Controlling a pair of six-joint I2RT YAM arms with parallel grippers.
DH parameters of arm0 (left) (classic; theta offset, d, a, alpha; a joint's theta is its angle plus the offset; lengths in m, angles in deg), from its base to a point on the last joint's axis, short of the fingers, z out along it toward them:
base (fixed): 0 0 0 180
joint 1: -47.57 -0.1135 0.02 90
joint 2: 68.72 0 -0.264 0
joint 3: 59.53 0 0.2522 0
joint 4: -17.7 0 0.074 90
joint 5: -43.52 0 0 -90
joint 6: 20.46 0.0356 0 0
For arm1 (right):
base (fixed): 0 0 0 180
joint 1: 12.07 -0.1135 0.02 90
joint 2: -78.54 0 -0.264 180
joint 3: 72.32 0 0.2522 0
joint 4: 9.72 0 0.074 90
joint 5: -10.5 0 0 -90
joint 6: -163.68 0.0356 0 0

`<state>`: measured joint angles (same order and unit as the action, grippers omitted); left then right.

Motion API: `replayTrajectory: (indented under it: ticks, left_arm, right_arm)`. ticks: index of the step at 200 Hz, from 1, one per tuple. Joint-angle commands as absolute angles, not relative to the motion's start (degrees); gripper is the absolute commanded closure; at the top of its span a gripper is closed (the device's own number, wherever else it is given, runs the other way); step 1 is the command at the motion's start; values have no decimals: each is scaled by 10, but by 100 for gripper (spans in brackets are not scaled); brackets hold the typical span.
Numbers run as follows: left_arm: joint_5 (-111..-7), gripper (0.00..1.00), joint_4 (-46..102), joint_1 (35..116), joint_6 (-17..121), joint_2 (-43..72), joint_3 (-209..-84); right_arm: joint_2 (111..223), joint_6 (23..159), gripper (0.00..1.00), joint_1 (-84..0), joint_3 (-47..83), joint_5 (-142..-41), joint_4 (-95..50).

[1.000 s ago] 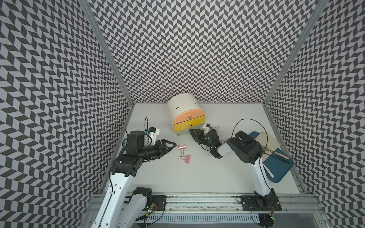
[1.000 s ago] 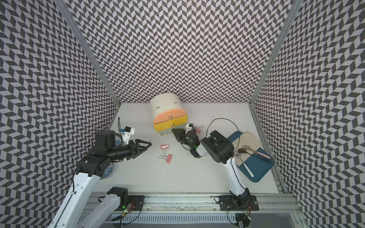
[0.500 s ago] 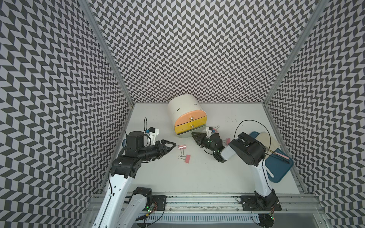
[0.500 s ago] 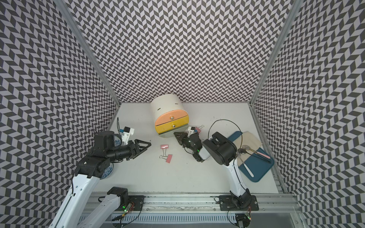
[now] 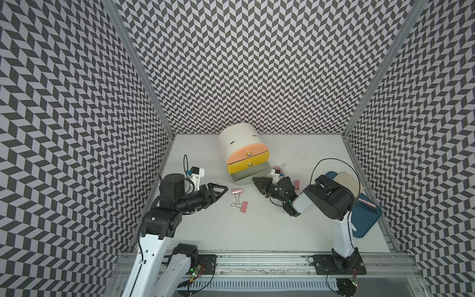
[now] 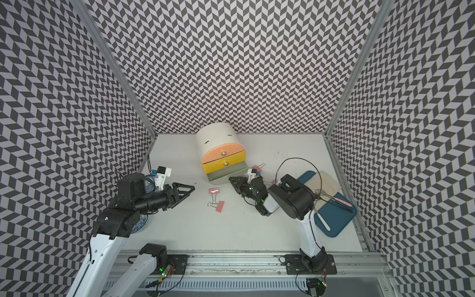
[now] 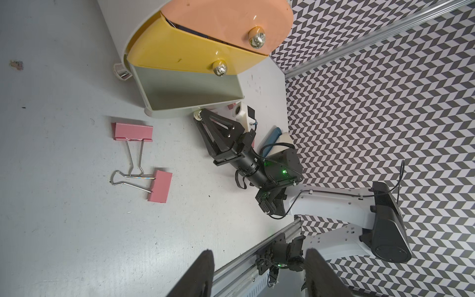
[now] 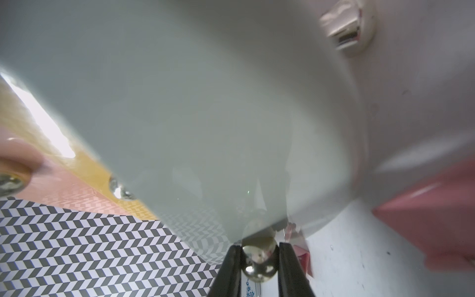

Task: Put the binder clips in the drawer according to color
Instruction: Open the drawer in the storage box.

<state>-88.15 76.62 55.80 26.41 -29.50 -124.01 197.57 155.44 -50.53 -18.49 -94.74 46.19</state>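
Two pink binder clips (image 5: 237, 191) (image 5: 243, 207) lie mid-table, also seen in the left wrist view (image 7: 132, 131) (image 7: 160, 186). More pink clips (image 5: 277, 169) lie behind the right arm. The round cream drawer unit (image 5: 240, 140) has an orange, a yellow and a grey-green bottom drawer (image 5: 246, 177); the bottom one is pulled out and looks bare inside (image 7: 190, 95). My right gripper (image 8: 259, 257) is shut on that drawer's metal knob (image 8: 259, 262). My left gripper (image 5: 223, 189) hangs open just left of the two clips, holding nothing.
A blue tray (image 5: 365, 218) with utensils and a cream board (image 5: 347, 182) sit at the right edge. A blue-patterned dish (image 6: 140, 223) lies under the left arm. Patterned walls close in three sides.
My right gripper has drawn back a little with the knob, and the bottom drawer has slid further out. The left arm has moved only slightly.
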Motion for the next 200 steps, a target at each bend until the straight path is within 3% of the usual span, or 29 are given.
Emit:
replayTrajectory:
  ticks: [1, 200]
  left_arm:
    - [-875, 40, 769, 557, 259, -305, -1257]
    - [-872, 40, 777, 557, 238, -336, -1259]
  right_arm:
    - [1950, 1543, 78, -511, -206, -959, 469]
    - [1899, 1547, 79, -552, -295, -935, 502]
